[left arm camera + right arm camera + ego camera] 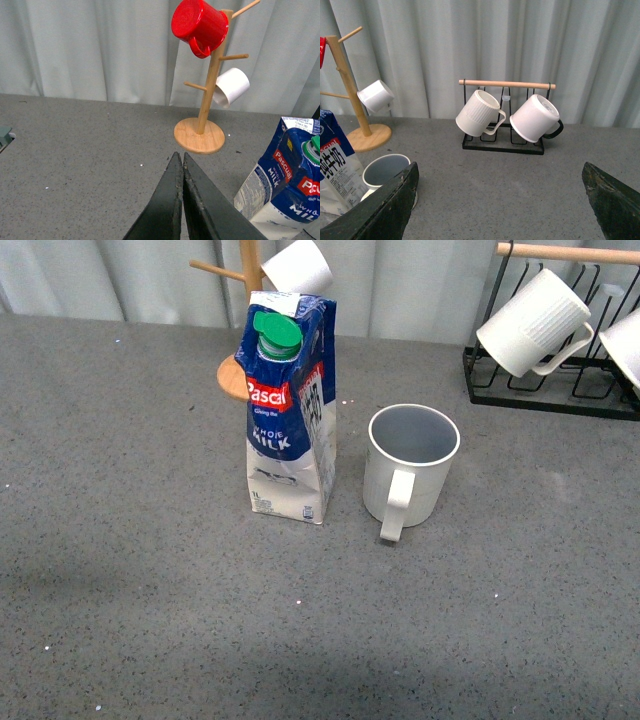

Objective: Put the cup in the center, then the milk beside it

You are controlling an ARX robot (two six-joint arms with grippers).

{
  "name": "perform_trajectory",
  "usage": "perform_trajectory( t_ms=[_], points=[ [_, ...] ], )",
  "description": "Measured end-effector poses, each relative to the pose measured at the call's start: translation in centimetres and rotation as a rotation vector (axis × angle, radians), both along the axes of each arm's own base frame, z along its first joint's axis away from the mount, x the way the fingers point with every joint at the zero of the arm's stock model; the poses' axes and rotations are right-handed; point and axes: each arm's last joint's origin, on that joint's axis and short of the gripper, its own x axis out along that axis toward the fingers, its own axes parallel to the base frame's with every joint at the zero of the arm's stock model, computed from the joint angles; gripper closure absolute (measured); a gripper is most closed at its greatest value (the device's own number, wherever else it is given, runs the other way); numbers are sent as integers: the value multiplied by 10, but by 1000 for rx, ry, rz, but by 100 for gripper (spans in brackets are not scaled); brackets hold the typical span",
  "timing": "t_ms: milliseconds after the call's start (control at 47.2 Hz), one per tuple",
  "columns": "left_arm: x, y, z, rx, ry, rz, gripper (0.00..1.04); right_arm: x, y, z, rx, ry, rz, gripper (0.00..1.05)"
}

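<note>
Cup (pixel 410 465) and milk (pixel 290 410) stand side by side mid-worktop (pixel 150 590), left fingers (pixel 175 200) together, right fingers (pixel 385 210) apart, both empty: job looks done.

Cup (pixel 386 171) beside milk (pixel 335 165), possibly touching.

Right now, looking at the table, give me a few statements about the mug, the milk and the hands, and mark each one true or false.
1. The milk carton stands upright to the left of the cup in the front view. True.
2. The cup lies on its side. False: it stands upright, mouth up, handle toward the camera.
3. The left hand is shut and holds nothing. True.
4. The right hand grips the carton. False: its fingers are spread wide and empty.
5. The red mug sits on the table. False: it hangs on the wooden mug tree.
</note>
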Motion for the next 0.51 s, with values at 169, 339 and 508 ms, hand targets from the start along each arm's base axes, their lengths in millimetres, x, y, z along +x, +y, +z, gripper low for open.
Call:
perform_trajectory(
  t_ms=[169,339,508],
  points=[
    [-22,8,0,2,3,5,101,0,0,0,0,0,0,9],
    [-38,19,1,2,0,9,101,0,0,0,0,0,0,9],
    [-47,19,1,2,0,7,101,0,0,0,0,0,0,9]
  ],
)
